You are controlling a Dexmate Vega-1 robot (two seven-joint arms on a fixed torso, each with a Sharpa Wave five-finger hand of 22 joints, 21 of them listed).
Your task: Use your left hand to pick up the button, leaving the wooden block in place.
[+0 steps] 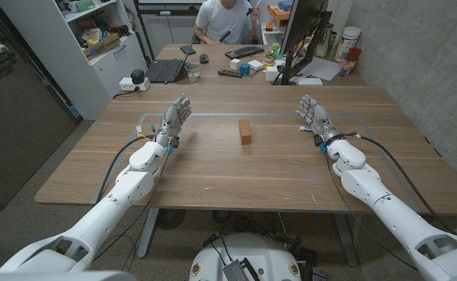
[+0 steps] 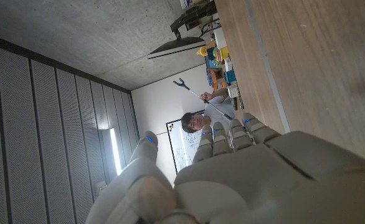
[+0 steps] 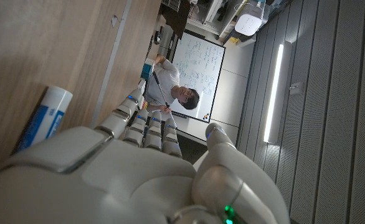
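Observation:
A small wooden block stands near the middle of the wooden table. My left hand is held up over the table to the block's left, about a hand's length away, fingers apart and holding nothing. My right hand is raised in the same way to the block's right, fingers spread and empty. In the left wrist view the palm of my left hand has its fingers reaching out beside the table surface. The right wrist view has the palm of my right hand beside the table.
A person sits behind the far desk holding a long grabber stick. A laptop, a clear cup, a keyboard and a monitor stand on that desk. A blue-and-white tube lies on the table near my right hand.

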